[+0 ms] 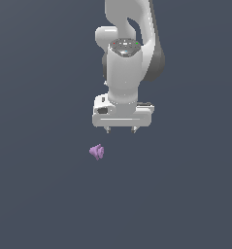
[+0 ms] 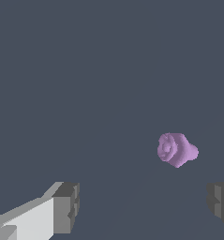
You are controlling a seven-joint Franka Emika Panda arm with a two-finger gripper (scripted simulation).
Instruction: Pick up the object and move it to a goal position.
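Nearest in the exterior view lies the object (image 1: 97,151), a small light-purple lump with short protrusions, resting alone on a plain dark grey-blue surface (image 1: 40,194) that fills the frame with no edge or corner visible. Whether this surface is a desk or a floor cannot be told.

Beyond and above it in that view hangs the gripper (image 1: 121,130), pointing downward, its two dark fingertips (image 1: 107,129) showing just under the white gripper body. The fingers are spread apart with nothing between them. The object sits below the gripper and offset toward the exterior view's left, roughly under or slightly outside the finger on that side. It is clear of both fingers, not touching either.

The wrist view confirms this. The object (image 2: 177,149) appears as a rounded, ridged purple shape with a blunt nub on one side. It lies ahead of the two finger pads (image 2: 66,206), nearer to the one pad partly cut off by the frame edge, and outside the gap between them. The gripper (image 2: 141,204) holds nothing.

Farthest back, the white arm (image 1: 129,58) rises from the gripper and leaves the frame at the top.
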